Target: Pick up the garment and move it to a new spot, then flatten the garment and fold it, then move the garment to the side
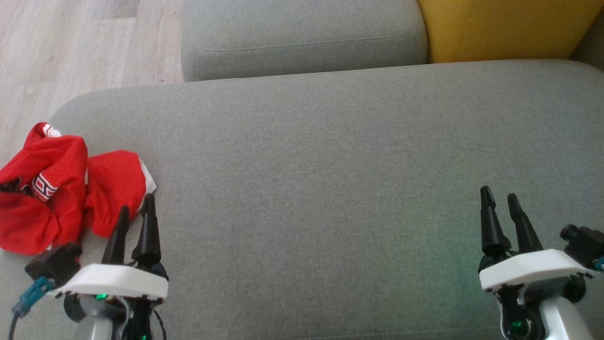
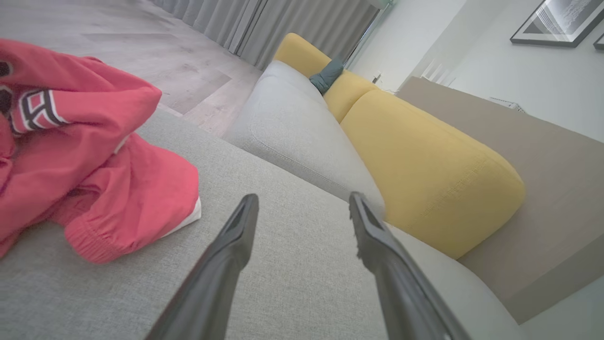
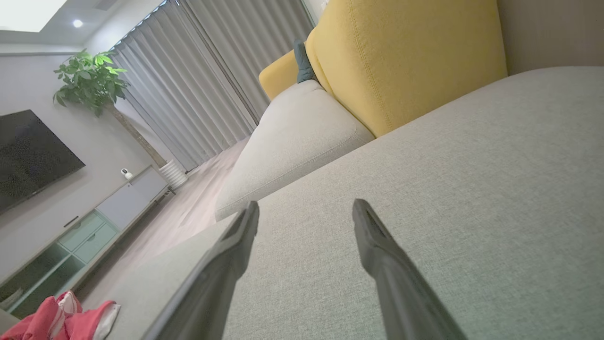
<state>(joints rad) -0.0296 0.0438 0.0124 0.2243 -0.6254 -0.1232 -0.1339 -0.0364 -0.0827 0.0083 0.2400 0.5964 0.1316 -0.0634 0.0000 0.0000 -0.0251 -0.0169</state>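
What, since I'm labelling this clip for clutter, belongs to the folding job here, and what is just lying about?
Job in hand: red garment, crumpled; grey sofa seat under it; left gripper and right gripper, jaws open.
Lying about: yellow back cushion; potted plant; television; framed picture.

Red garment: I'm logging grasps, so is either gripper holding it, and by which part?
Nothing is held. The left gripper and right gripper are open; the garment lies crumpled beside the left one.

Grey sofa (image 1: 330, 156), yellow cushions (image 2: 424, 170), grey curtains (image 3: 203, 80), wooden floor (image 1: 71, 42).
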